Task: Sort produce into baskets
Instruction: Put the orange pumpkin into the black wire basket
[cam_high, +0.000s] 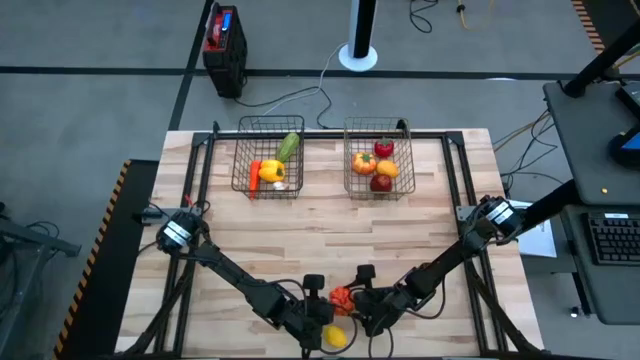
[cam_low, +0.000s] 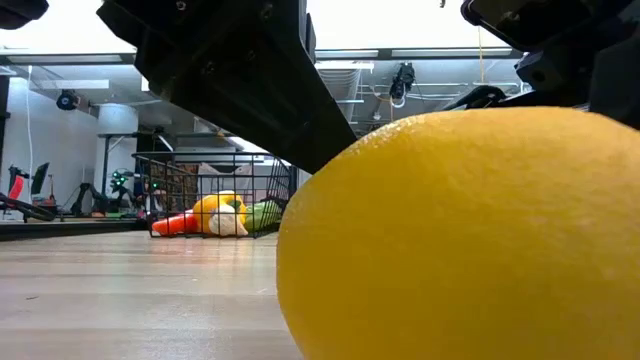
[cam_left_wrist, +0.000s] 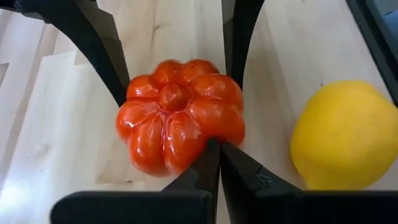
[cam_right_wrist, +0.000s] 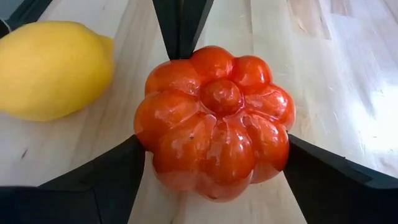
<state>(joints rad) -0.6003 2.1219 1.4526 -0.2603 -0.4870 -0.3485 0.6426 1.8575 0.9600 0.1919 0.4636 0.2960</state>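
Note:
A red ribbed tomato (cam_high: 342, 297) sits on the wooden table near its front edge, stem dimple up. A yellow lemon (cam_high: 335, 337) lies beside it, closer to the front edge, and fills the low view (cam_low: 460, 235). My right gripper (cam_right_wrist: 214, 146) has come in from the right, with one finger on each side of the tomato (cam_right_wrist: 214, 121). My left gripper (cam_left_wrist: 217, 148) is shut, its tips at the tomato's left flank. Two wire baskets stand at the far edge: the left basket (cam_high: 268, 160) holds a cucumber, a yellow pepper and a carrot. The right basket (cam_high: 380, 160) holds red and orange pieces. My left gripper's shut fingertips (cam_left_wrist: 210, 155) meet the tomato's side (cam_left_wrist: 205, 134) high on its flank, slanting down from the table's left. The tomato stands on the table. My right gripper pinches the tomato between its two fingers (cam_right_wrist: 118, 168). They are on opposite flanks (cam_right_wrist: 149, 140), about at its widest. The fingers slant down from the table's right. The tomato stays on the table, top up.
The black table frame (cam_high: 205, 170) runs along both sides and the far edge. Bare wood lies between the tomato and the baskets. Both arms cross the front of the table and meet near its middle. The left basket also shows in the low view (cam_low: 210, 195).

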